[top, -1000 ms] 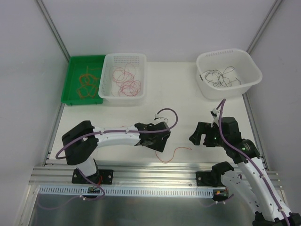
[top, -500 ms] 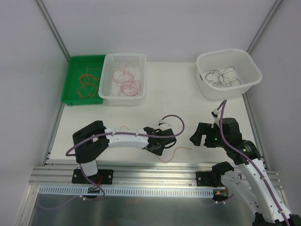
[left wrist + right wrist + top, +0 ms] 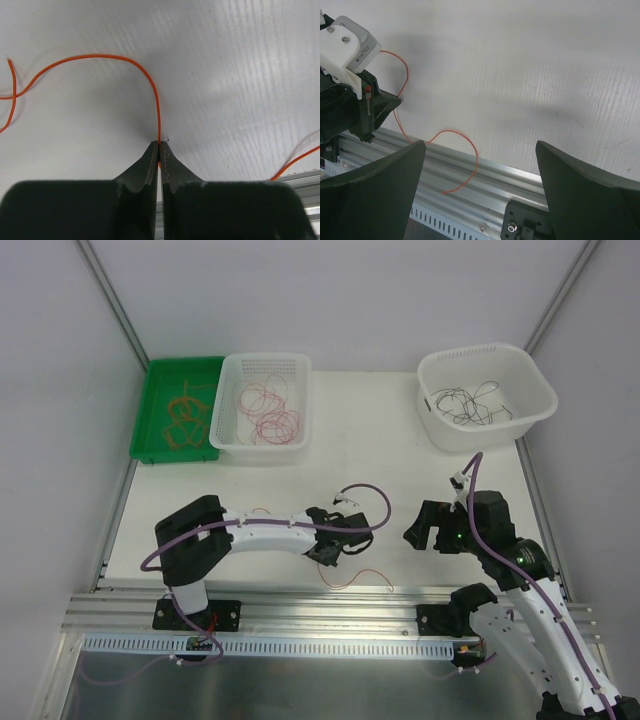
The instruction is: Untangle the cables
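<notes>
A thin red cable [image 3: 125,59] lies loose on the white table near its front edge. My left gripper [image 3: 159,145] is low over the table and shut on this cable, which arcs up and left from the pinched tips. From above, the left gripper [image 3: 330,552] sits mid-table with the red cable [image 3: 360,578] trailing right along the rail. My right gripper [image 3: 481,146] stands wide open and holds nothing. It looks down on the red cable [image 3: 465,140], which crosses onto the aluminium rail. In the top view the right gripper [image 3: 425,530] hovers to the right of the left one.
At the back stand a green tray [image 3: 150,405] with orange-tan cables, a white basket [image 3: 300,400] with red cables, and a white tub [image 3: 535,390] with black cables. An aluminium rail [image 3: 300,600] runs along the near table edge.
My left gripper came down onto the table and shut on the red cable. The cable's loose end shifted toward the near rail. The right arm stayed put.
</notes>
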Motion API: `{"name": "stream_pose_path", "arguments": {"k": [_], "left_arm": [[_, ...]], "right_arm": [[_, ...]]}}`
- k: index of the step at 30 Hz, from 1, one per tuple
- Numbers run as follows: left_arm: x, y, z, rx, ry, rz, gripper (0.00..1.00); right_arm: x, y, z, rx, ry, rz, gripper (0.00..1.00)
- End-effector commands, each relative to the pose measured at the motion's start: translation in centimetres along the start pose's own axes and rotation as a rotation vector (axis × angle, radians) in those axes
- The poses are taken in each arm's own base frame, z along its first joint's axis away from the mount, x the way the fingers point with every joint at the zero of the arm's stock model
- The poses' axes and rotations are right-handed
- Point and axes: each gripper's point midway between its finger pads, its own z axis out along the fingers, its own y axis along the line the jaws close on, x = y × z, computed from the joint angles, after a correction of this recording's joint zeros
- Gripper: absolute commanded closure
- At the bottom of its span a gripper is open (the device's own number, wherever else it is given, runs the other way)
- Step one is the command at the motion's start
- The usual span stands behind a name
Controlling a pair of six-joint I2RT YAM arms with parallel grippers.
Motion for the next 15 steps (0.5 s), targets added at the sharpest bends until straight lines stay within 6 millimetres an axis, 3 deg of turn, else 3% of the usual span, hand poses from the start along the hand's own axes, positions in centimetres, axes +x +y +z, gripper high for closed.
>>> {"name": "stream_pose_path", "arguments": {"k": [1,6,11,15], "left_arm": [[-2.1,2.1,-2.1,-0.027,-0.061,-0.012,1.0],[-4.3,5.1,-4.8,-0.033,-0.131,-0.042,1.0],[-7.1,9.3,-9.8,-0.05,-0.25,-0.064,1.0],[-9.8,13.8,-13.8,-0.072,-0.347,-0.115,1.0]], "right_arm": [[-0.7,0.3,-0.7,-0.002,-0.031,0.0,0.03],[-0.7,0.2,-0.7,0.001,-0.034,-0.001,0.03],[-0.8,0.3,-0.6,-0.002,-0.031,0.0,0.03],[-0.8,0.4,-0.4,-0.009,-0.026,-0.003,0.03]]}}
